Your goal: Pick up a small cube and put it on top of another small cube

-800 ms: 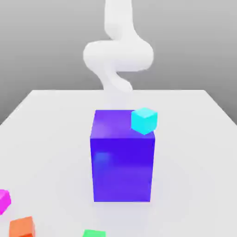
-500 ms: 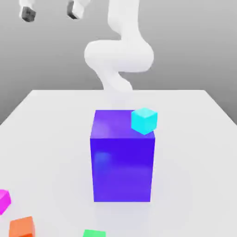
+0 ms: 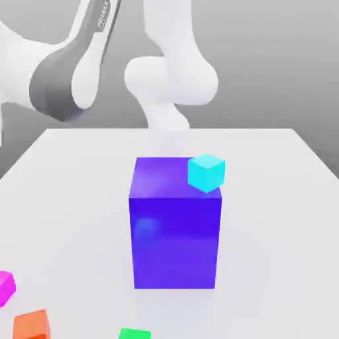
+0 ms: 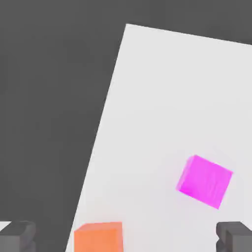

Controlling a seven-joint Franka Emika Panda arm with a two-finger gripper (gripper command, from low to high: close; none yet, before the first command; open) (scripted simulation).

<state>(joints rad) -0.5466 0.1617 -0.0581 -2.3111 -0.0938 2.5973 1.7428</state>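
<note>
The claw (image 4: 126, 237) stands wide, its two fingers well apart and nothing held between them. Near it, the small magenta-pink cube (image 4: 204, 181) sits on the white table (image 4: 147, 108), beside the orange cube (image 4: 98, 238). Because the two cubes sit so close, a descending finger could knock the orange one, and the magenta-pink cube's slanted faces could make a grip skew or slip.
</note>
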